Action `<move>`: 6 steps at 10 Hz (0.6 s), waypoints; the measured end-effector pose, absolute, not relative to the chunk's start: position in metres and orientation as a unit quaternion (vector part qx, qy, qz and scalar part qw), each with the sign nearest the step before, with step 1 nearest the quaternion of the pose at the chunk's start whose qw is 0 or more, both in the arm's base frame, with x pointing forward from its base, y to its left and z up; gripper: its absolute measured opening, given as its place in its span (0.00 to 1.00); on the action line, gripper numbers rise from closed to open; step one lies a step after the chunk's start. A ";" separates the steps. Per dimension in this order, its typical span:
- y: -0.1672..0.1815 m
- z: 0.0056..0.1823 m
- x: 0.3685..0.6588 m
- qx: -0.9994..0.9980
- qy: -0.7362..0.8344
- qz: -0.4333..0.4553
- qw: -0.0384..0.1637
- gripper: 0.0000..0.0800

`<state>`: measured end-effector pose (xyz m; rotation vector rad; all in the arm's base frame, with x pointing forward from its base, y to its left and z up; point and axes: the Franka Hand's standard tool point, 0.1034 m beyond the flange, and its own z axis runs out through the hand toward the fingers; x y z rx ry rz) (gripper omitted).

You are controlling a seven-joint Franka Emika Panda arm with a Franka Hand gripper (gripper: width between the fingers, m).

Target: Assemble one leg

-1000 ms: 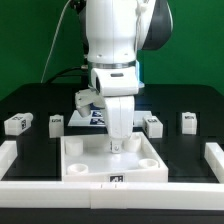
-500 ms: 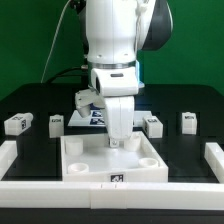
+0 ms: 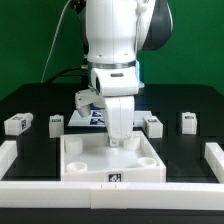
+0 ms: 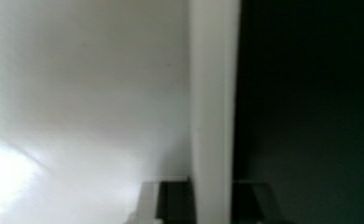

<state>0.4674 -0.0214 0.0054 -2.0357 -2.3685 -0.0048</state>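
Observation:
The large white tray (image 3: pixel 75 165) with round corner sockets lies at the front middle of the black table. My gripper (image 3: pixel 120 143) points straight down at the tray's far wall. In the wrist view that wall (image 4: pixel 213 100) runs as a white strip between my two dark fingers (image 4: pixel 170 203), which press on it from both sides. Several small white legs with marker tags lie on the table: two on the exterior view's left (image 3: pixel 17 124) (image 3: pixel 56 122) and two on its right (image 3: pixel 153 124) (image 3: pixel 188 121). None is in my grip.
The marker board (image 3: pixel 95 116) lies behind the gripper, partly hidden by the arm. A raised white rim borders the table at the exterior view's left (image 3: pixel 8 160), front (image 3: pixel 60 195) and right (image 3: pixel 214 158).

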 end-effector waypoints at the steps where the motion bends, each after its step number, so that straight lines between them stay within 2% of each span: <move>1: -0.021 0.005 0.467 -0.652 -0.758 -0.002 0.009 0.07; 3: -0.012 0.005 0.469 -0.670 -0.742 -0.007 0.008 0.07; 6: 0.027 0.006 0.475 -0.699 -0.715 -0.018 0.013 0.07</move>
